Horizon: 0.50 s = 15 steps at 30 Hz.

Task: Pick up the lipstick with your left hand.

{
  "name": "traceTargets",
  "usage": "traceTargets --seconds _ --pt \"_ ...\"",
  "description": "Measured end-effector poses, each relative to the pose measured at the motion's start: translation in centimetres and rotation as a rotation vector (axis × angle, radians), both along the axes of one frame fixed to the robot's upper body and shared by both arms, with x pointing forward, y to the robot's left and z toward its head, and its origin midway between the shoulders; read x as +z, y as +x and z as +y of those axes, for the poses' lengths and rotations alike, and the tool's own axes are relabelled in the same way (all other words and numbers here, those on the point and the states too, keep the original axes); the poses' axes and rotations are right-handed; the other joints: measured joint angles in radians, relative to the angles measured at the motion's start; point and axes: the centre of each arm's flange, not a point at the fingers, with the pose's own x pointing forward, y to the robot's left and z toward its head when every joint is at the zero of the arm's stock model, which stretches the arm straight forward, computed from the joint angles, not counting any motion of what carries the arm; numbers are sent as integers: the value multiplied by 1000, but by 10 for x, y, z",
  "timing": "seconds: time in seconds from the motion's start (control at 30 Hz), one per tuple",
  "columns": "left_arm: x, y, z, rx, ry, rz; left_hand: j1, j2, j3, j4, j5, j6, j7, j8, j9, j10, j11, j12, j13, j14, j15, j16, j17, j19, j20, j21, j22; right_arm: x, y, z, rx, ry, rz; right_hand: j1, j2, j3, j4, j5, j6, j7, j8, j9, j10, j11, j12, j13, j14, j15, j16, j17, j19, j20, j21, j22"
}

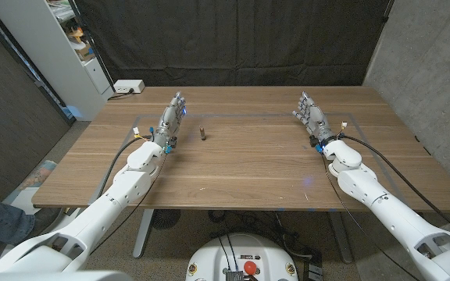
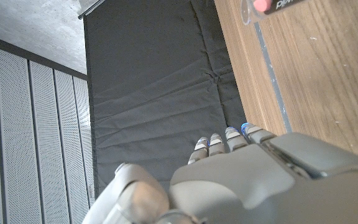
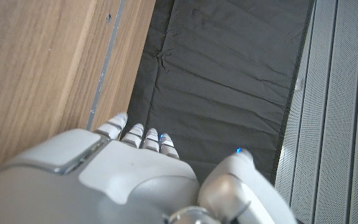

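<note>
A small dark lipstick (image 1: pixel 202 133) lies on the wooden table (image 1: pixel 248 168), left of the middle toward the back. My left hand (image 1: pixel 173 117) is held edge-down above the table a short way to the left of the lipstick, fingers extended and apart, holding nothing and not touching it. In the left wrist view the palm side of the left hand (image 2: pixel 241 180) shows with fingers (image 2: pixel 219 142) reaching along the table edge. My right hand (image 1: pixel 311 115) is held open above the far right of the table, empty. The right wrist view shows the right hand's palm side.
A white power strip (image 1: pixel 128 87) sits at the table's back left corner. A white shelf unit (image 1: pixel 53 47) stands beyond the left edge. A black curtain (image 1: pixel 233 39) hangs behind the table. A concrete wall (image 1: pixel 432 62) rises on the right.
</note>
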Motion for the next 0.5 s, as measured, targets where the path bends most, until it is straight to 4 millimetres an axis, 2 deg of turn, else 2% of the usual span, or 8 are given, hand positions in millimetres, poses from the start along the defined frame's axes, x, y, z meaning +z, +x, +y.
traceTargets --seconds 0.5 --pt "1 -1 -1 -1 1 -1 4 4 0 0 5 0 0 0 0 0 0 0 0 0 0 0 0 0 0 0 0 -1 -3 2 -6 -8 7 0 0 0 0 0 0 0 0 2 5 5 0 0 0 0 0 0 4 4 0 0"
